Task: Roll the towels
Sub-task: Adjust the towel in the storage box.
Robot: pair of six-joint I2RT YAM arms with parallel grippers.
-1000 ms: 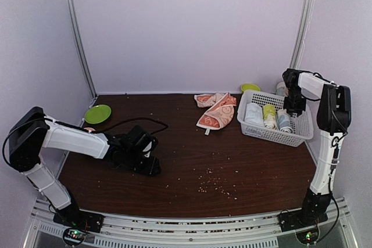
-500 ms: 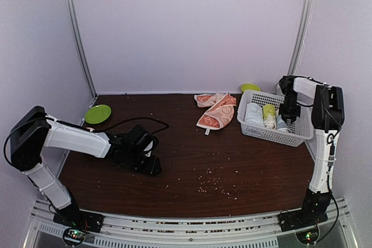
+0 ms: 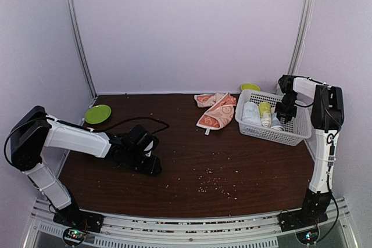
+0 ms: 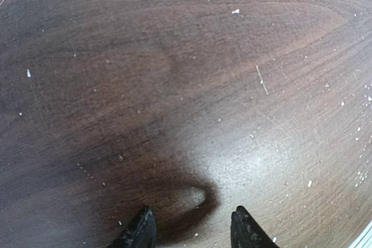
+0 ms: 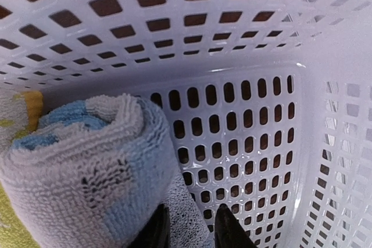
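Left pincer (image 4: 192, 230) open over table (image 4: 174, 56) | right pincer (image 5: 189, 227) inside white basket (image 5: 244, 120), against rolled light blue towel (image 5: 87, 166), grip: cannot tell | orange towel (image 3: 216, 110) unrolled beside basket

No readable text, label, brand or number anywhere.
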